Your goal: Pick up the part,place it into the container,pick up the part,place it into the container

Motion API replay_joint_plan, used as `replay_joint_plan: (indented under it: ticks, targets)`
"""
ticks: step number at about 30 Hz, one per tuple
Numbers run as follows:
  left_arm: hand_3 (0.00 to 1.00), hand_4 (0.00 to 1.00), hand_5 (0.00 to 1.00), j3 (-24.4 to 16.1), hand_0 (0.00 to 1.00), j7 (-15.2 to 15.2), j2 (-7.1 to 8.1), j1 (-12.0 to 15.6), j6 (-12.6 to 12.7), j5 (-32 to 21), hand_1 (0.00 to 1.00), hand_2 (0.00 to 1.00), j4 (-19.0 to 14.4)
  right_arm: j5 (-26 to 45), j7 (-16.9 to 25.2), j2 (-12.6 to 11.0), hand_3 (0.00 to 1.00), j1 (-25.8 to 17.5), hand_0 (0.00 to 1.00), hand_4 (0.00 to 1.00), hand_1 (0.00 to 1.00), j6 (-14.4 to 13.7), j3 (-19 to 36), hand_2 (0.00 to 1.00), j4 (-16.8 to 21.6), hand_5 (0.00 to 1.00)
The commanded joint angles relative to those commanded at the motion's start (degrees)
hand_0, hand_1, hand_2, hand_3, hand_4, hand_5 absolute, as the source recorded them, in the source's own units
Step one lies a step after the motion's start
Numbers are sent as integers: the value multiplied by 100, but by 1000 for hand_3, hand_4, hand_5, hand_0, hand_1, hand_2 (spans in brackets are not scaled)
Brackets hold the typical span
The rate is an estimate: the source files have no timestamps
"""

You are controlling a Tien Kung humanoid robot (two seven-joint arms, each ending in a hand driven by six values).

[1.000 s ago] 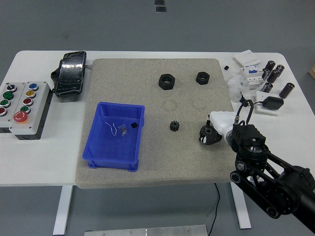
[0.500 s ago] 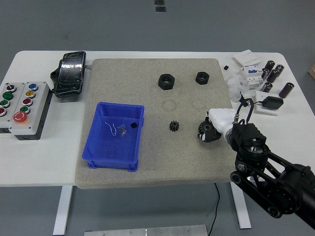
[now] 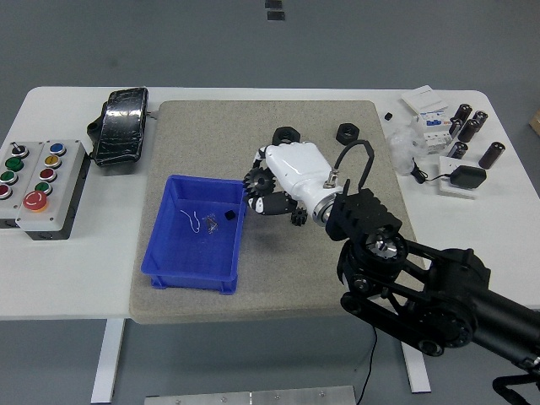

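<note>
My right hand (image 3: pixel 257 191), white-backed with dark fingers, hangs over the mat just right of the blue container (image 3: pixel 199 232), at its right rim. The fingers are curled around a dark toothed part (image 3: pixel 253 179), mostly in plain view. A small black gear (image 3: pixel 299 218) lies on the mat, peeking out under the wrist. Two black nuts sit farther back: one (image 3: pixel 285 133) partly behind the hand, the other (image 3: pixel 348 132) in the open. The container holds a tiny black piece (image 3: pixel 229 217) and some thin wire bits. My left arm is out of view.
A grey mat (image 3: pixel 194 135) covers the table's middle. A button box (image 3: pixel 40 181) and a black wrapped device (image 3: pixel 121 125) sit at the left. Black cylinders (image 3: pixel 471 126), white breaker boxes (image 3: pixel 430 114) and a cabled adapter (image 3: pixel 463 177) crowd the back right corner.
My right hand has swung quickly from the mat's right side leftward and back, reaching the container's right rim. The small gear and both nuts have not moved.
</note>
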Motion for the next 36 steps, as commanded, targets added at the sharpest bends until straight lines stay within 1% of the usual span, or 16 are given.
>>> replay_joint_plan:
  ticks: [1, 3, 4, 7, 9, 10, 15, 16, 21, 22, 25, 29, 32, 33, 34, 36]
  targets:
    - [626, 707, 384, -4, 660, 4, -1, 0, -1, 8, 563, 563, 0, 81, 118, 43, 628, 46, 495, 485, 655, -49, -116, 659, -76, 2]
    - [626, 707, 384, -14, 660, 9, -2, -1, -3, 27, 563, 563, 0, 192, 362, 109, 628, 120, 495, 485, 655, 69, -368, 659, -194, 2]
    - [627, 709, 385, -19, 660, 11, -2, -1, -3, 36, 563, 563, 0, 246, 475, 126, 716, 143, 790, 320, 902, 169, -486, 889, -223, 250]
    - [627, 709, 385, -41, 660, 15, -1, 1, -3, 69, 563, 563, 0, 219, 702, 150, 716, 180, 790, 320, 902, 326, -679, 889, -205, 250]
    - [627, 709, 385, -50, 660, 18, -4, 2, -5, 86, 563, 563, 0, 174, 770, 160, 716, 195, 790, 320, 902, 341, -712, 889, -185, 250]
    - [626, 709, 385, -47, 660, 18, -5, 1, -5, 89, 563, 563, 0, 154, 793, 163, 825, 201, 844, 612, 970, 328, -723, 971, -176, 309]
    - [626, 709, 385, -50, 660, 16, -8, -12, -11, 129, 563, 563, 0, 140, 846, 160, 825, 194, 844, 612, 970, 157, -741, 971, -157, 309]
    - [627, 709, 385, -53, 660, 17, -8, -12, -12, 134, 564, 564, 0, 143, 860, 160, 871, 188, 835, 687, 969, 107, -738, 971, -153, 304]
    - [627, 709, 385, -73, 660, 18, -8, -10, -13, 153, 564, 564, 0, 225, 911, 140, 871, 44, 835, 687, 969, -198, -533, 971, -85, 304]
    - [626, 711, 388, -70, 660, 18, -8, -9, -13, 148, 565, 563, 0, 203, 896, 123, 828, -26, 744, 731, 876, -287, -431, 893, -53, 317]
    - [626, 711, 388, -70, 660, 17, -15, 2, -11, 142, 565, 563, 0, -4, 702, 24, 828, -276, 744, 731, 876, -459, -56, 893, -14, 317]
    - [626, 709, 387, -93, 660, 23, -25, 23, -8, 164, 564, 563, 0, -45, 264, -270, 820, -543, 715, 763, 842, -147, 477, 876, -174, 321]
    - [626, 709, 387, -112, 660, 19, -19, 26, -3, 182, 564, 563, 0, 47, 83, -454, 820, -678, 715, 763, 842, 54, 669, 876, -332, 321]
    - [626, 709, 387, -109, 660, 16, -16, 23, -2, 179, 564, 563, 0, 68, 51, -481, 820, -712, 715, 763, 842, 93, 674, 876, -380, 321]
    - [625, 706, 383, -104, 660, 13, -14, 19, -2, 173, 564, 563, 0, 89, 22, -498, 811, -747, 654, 819, 790, 130, 665, 854, -432, 378]
    - [625, 706, 383, -84, 660, 4, -11, 9, -2, 152, 564, 563, 0, 139, -1, -492, 811, -800, 654, 819, 790, 174, 615, 854, -533, 378]
